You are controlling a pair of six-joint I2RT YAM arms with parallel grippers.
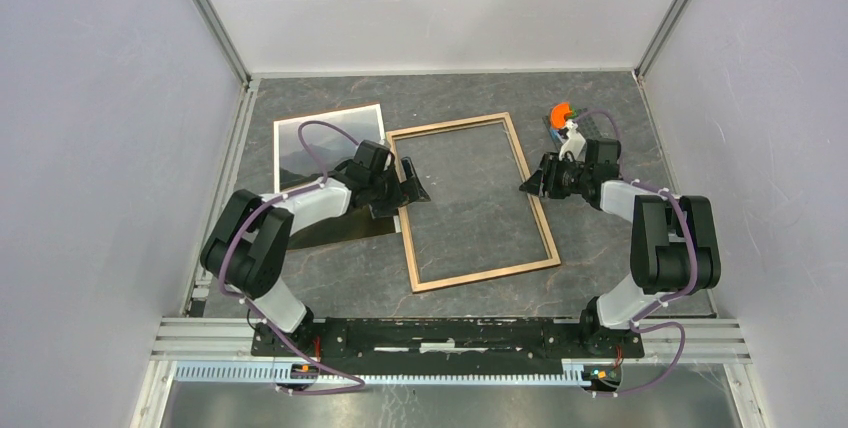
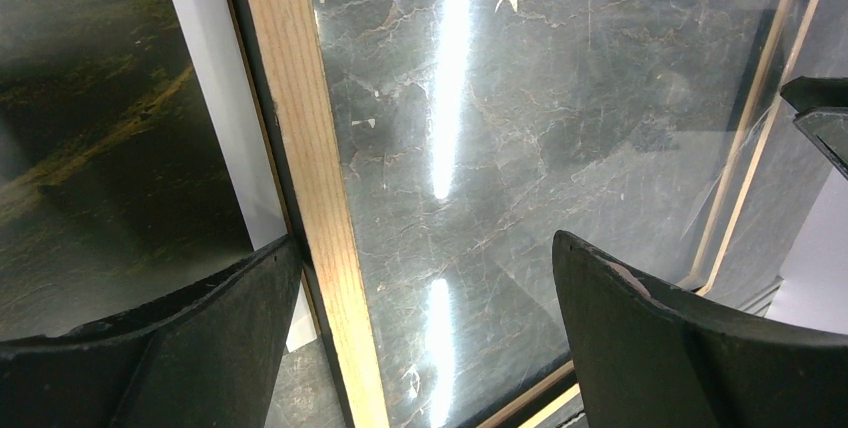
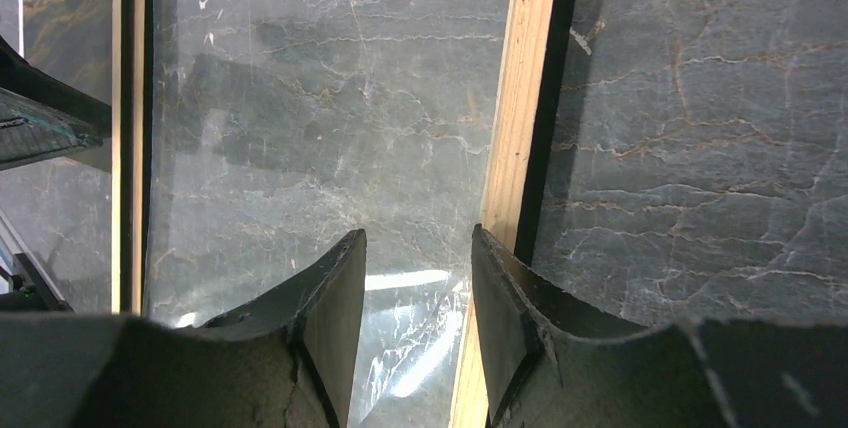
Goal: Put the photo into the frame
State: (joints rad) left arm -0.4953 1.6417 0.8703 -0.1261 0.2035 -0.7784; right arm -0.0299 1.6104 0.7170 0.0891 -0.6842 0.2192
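Now, left claw (image 2: 425, 248) gapes wide astride left rail (image 2: 300, 98) of thin-rimmed rectangular light-wood frame (image 1: 485, 273), mid-table; right claw (image 3: 418, 238) half-parted, empty (rail under one finger (image 3: 520, 308)); glossy mountain-landscape print (image 1: 320, 138) lies just left. Probably best: centre rails, pinch evenly, spare glass (image 2: 500, 148).

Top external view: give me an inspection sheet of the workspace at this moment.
Surface: dark marbled table, no spills seen.
Job's things: frame flat, glazed, empty; photo outside it on the left, partly under the left arm.
Clutter: small grey plate with orange piece, far right.
Grippers: left gripper open astride the left rim; right gripper half open at the right rim.
Cables: purple cables along both arms, unsnagged.
Surroundings: pale walls, nothing seen.
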